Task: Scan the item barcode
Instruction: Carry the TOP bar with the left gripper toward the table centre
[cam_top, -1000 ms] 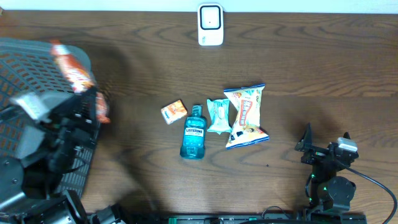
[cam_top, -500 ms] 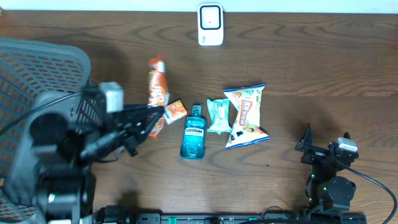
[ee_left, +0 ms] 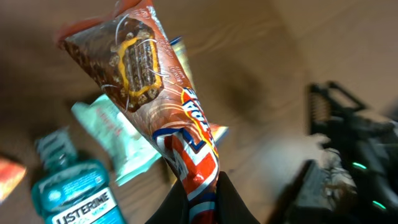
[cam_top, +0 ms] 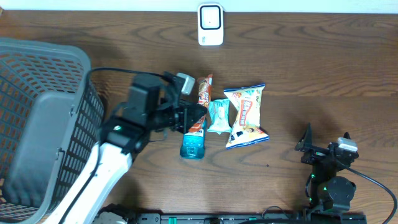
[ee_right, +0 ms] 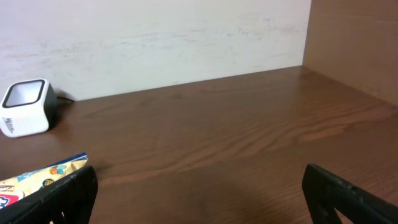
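Note:
My left gripper point(cam_top: 196, 118) is shut on one end of a long snack packet point(cam_top: 204, 92) with an orange, red and brown wrapper. It holds the packet above the table's middle, near the items lying there. The left wrist view shows the packet point(ee_left: 142, 71) rising from between my closed jaws point(ee_left: 202, 202), its brown chocolate picture facing the camera; no barcode is visible. The white scanner point(cam_top: 211, 25) stands at the far edge, also in the right wrist view point(ee_right: 25, 107). My right gripper point(cam_top: 324, 144) rests open and empty near the front right point(ee_right: 199, 199).
A grey mesh basket point(cam_top: 37, 87) fills the left side. Near my left gripper lie a blue Listerine bottle point(cam_top: 193, 143), a teal packet point(cam_top: 218, 116) and a yellow snack bag point(cam_top: 247, 116). The bottle point(ee_left: 74, 193) and teal packet point(ee_left: 118, 140) show in the left wrist view.
My left arm has swung from over the basket to the right, carrying the snack packet to near the bottle and teal packet. The right arm has stayed still.

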Robot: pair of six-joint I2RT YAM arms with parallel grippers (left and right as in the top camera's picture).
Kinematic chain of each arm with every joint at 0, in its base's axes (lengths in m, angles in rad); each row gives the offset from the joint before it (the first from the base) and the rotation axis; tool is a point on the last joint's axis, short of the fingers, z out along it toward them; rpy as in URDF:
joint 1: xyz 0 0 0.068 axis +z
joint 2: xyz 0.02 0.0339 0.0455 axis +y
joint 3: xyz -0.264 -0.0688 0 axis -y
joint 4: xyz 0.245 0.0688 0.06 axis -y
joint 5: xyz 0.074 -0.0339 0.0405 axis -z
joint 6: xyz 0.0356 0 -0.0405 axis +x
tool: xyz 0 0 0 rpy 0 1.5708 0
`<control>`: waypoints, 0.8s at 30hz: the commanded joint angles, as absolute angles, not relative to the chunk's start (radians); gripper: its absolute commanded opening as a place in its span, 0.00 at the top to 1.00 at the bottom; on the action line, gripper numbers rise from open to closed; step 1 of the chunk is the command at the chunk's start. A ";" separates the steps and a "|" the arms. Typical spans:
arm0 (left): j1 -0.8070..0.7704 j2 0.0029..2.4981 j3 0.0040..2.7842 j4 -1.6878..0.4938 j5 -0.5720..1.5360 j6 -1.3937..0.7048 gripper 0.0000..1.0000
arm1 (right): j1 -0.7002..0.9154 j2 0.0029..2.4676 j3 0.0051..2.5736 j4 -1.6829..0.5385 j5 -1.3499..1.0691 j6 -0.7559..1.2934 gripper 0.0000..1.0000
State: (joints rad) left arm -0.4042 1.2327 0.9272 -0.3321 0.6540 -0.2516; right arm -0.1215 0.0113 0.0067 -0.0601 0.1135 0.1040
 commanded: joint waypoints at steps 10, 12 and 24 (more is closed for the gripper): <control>-0.558 1.474 0.933 -0.186 0.270 -0.583 0.93 | -0.130 0.007 0.006 -0.064 0.125 0.118 0.01; -0.577 1.508 0.933 -0.173 0.198 -0.648 0.93 | -0.130 0.007 0.006 -0.064 0.125 0.118 0.01; -0.611 1.660 0.932 -0.177 0.033 -0.795 0.93 | -0.130 0.007 0.006 -0.064 0.125 0.119 0.01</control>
